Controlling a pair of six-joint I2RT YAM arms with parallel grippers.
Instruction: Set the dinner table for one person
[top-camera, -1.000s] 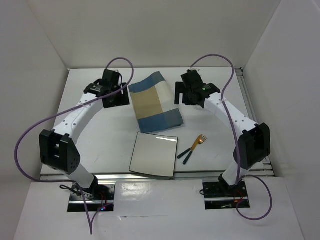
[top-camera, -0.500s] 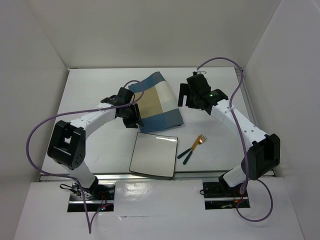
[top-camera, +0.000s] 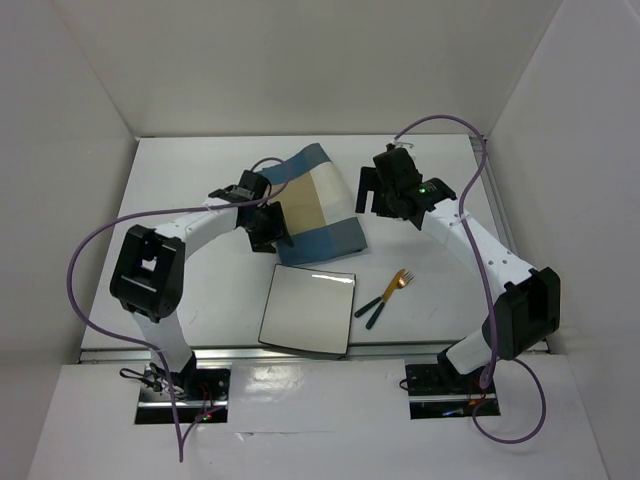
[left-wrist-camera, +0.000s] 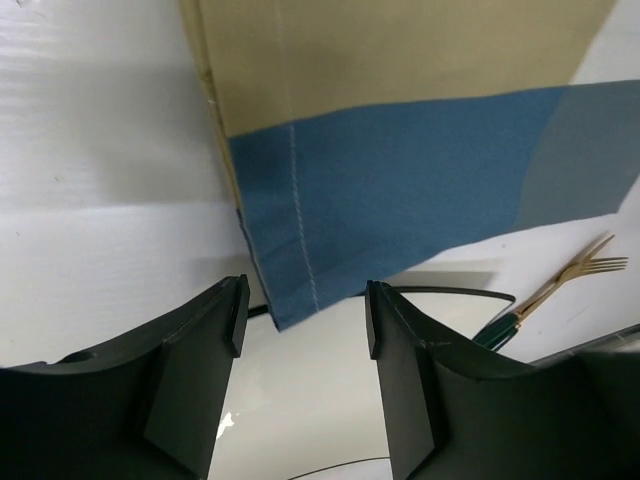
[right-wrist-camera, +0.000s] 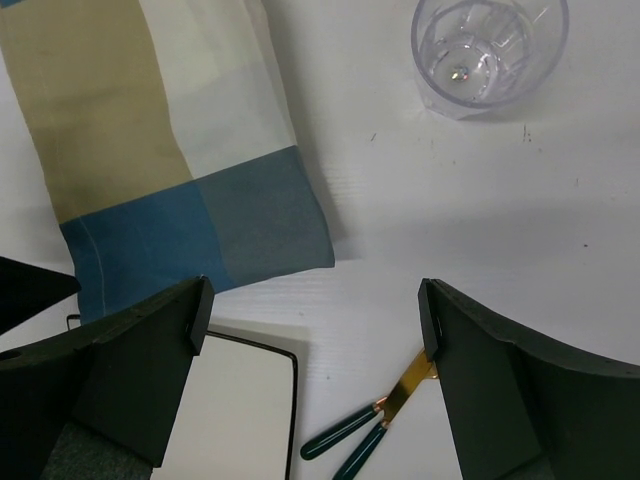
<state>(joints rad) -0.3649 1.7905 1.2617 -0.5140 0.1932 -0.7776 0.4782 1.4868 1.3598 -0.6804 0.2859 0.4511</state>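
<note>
The dinner table (top-camera: 185, 175), a broad matte-white rectangular top, lies under the blue-and-tan cloth placemat (top-camera: 312, 200) and extends past it on every side. No place is laid on it yet.

At the near-left corner of the placemat is the left gripper (left-wrist-camera: 303, 300). Its two dark fingers stand apart, with nothing between them. In the left wrist view the blue corner of the placemat shows in the gap below. I judge that the gripper is placed there to take this corner, because the placemat lies askew and needs to be pulled straight.

Just in front of the placemat is the square glossy white plate (top-camera: 308, 312). The near-left corner of the placemat seems to lie just over the far rim of the plate, so the plate probably waits until the cloth is in order.

In front of the placemat and to its right are two pieces of cutlery with dark green handles (top-camera: 383, 298). One is a gold-coloured fork, and they lie close together, apart from the plate.

Just beside the right edge of the placemat hangs the right gripper (right-wrist-camera: 315, 305), its fingers wide apart and holding nothing. Probably it waits there. Beyond the right edge of the placemat stands a clear round drinking glass (right-wrist-camera: 488, 45), upright.
</note>
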